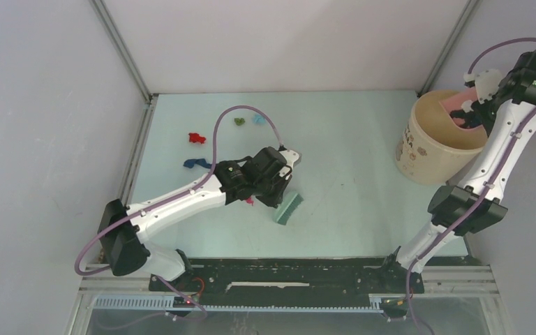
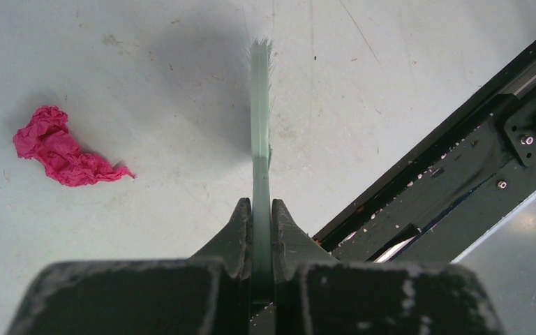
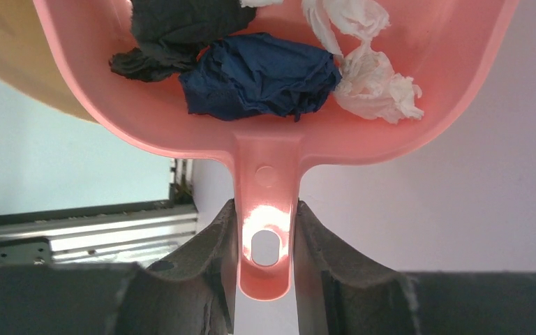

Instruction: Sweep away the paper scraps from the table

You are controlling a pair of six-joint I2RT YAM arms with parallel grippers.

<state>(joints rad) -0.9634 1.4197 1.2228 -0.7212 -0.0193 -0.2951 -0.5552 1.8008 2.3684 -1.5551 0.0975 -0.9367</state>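
From above, the left gripper clamped the brush mid-frame, paper scraps lying upper left on the table. The right gripper pinched the dustpan above the bucket, upper right. Left wrist: a magenta scrap lay at left. Right wrist: a dark blue scrap lay inside the dustpan.

Robot lab test cell: pale mint-green table with metal rail edges, boxed in by plain grey panel walls on aluminium frame posts; left arm and right arm bolted to a black base rail, purple cables exposed.
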